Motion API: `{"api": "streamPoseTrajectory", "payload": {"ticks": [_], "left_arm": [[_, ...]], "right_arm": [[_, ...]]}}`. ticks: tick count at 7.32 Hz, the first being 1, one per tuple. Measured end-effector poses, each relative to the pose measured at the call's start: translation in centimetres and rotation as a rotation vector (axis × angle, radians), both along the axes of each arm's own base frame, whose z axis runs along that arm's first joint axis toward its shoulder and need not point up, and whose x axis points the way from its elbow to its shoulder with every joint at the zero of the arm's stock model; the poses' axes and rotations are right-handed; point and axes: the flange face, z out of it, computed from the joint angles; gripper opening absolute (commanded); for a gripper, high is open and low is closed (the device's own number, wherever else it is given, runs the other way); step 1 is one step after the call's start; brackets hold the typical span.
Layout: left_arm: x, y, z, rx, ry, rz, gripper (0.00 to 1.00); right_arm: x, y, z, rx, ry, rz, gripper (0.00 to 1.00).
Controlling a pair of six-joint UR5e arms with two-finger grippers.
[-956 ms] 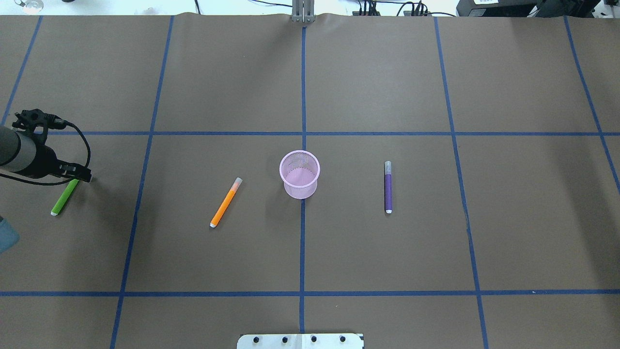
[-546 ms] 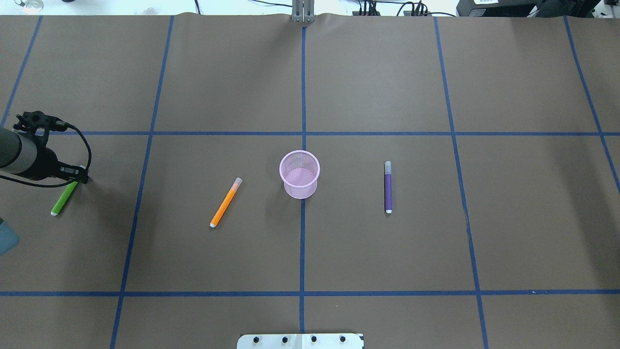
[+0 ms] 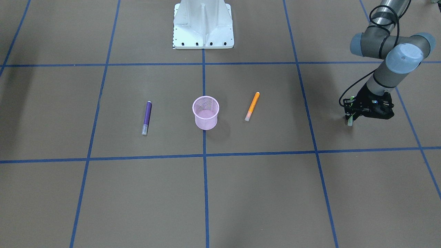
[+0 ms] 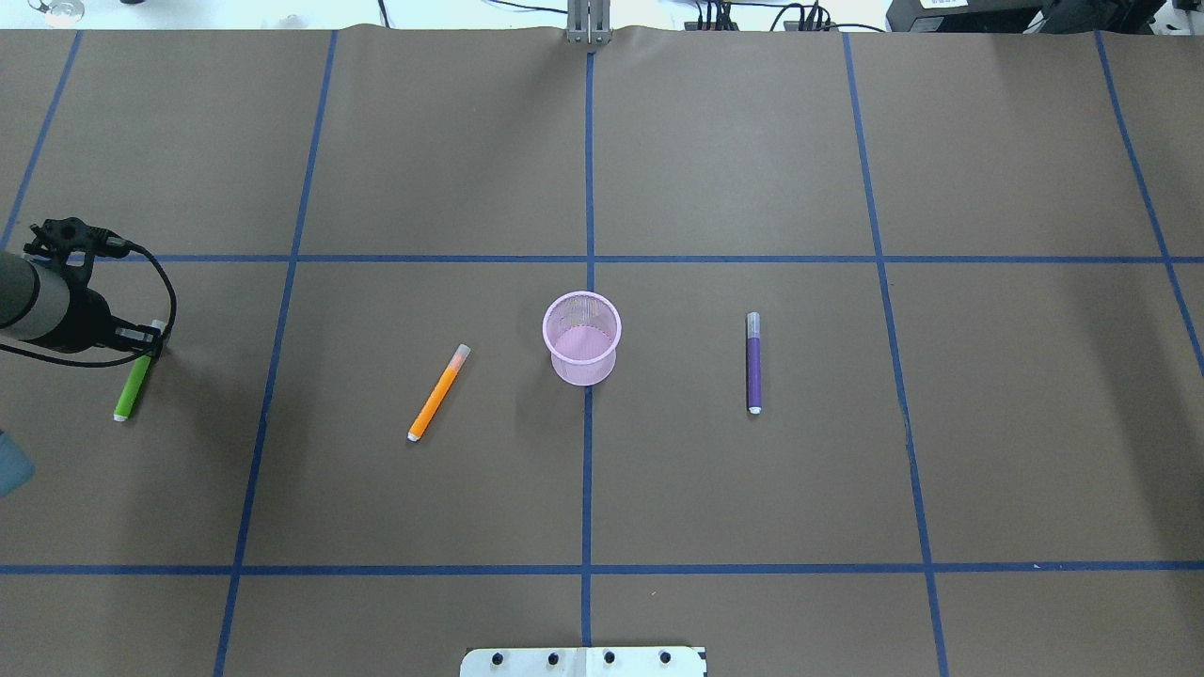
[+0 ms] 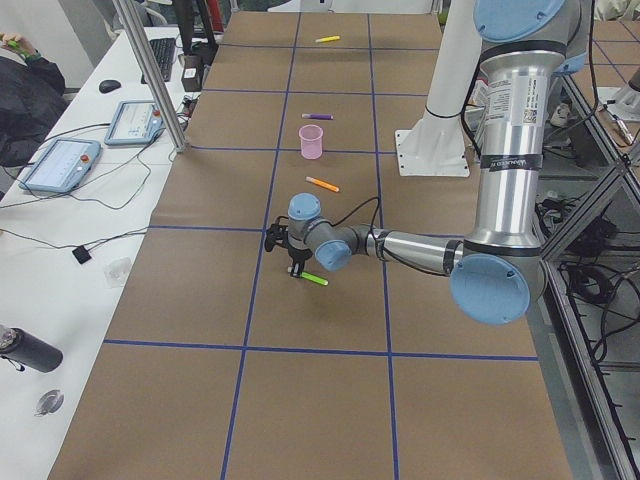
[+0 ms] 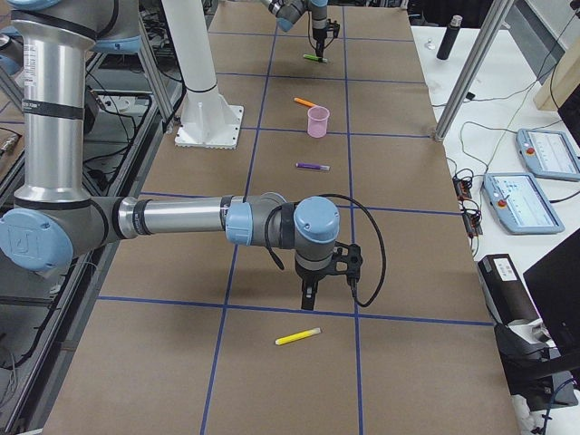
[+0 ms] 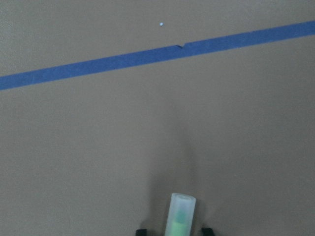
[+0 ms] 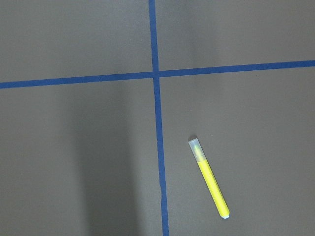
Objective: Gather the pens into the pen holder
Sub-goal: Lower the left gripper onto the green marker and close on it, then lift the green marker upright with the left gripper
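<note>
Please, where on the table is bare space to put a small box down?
Free: the squares beyond the pen holder, and the row on the robot's side of the orange pen and purple pen. Crowded: the far left, where the left gripper straddles the green pen.

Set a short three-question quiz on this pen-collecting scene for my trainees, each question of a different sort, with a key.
1. True or false: the pen holder already has a pen in it.
2. Which pen do the fingers of the left gripper straddle? A orange pen, B green pen, C purple pen.
3. Short answer: what colour is the lone pen in the right wrist view?

Key: 1 false; 2 B; 3 yellow.
</note>
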Motion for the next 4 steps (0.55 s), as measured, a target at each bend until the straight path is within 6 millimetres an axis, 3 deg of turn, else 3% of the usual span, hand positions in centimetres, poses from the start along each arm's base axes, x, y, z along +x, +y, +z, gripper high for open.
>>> {"api": "streamPoseTrajectory", "payload": {"ticks": [2, 4], "left_arm": [[-0.4, 0.7, -1.6, -0.016, 0.019, 0.018, 0.0], [-0.9, 1.2, -6.3, 0.013, 0.06, 0.015, 0.0]], "right_arm": [[0.0, -0.1, -0.1, 0.002, 0.0, 0.0, 1.0], [0.0, -0.2, 0.0, 0.015, 0.003, -0.013, 1.0]]}}
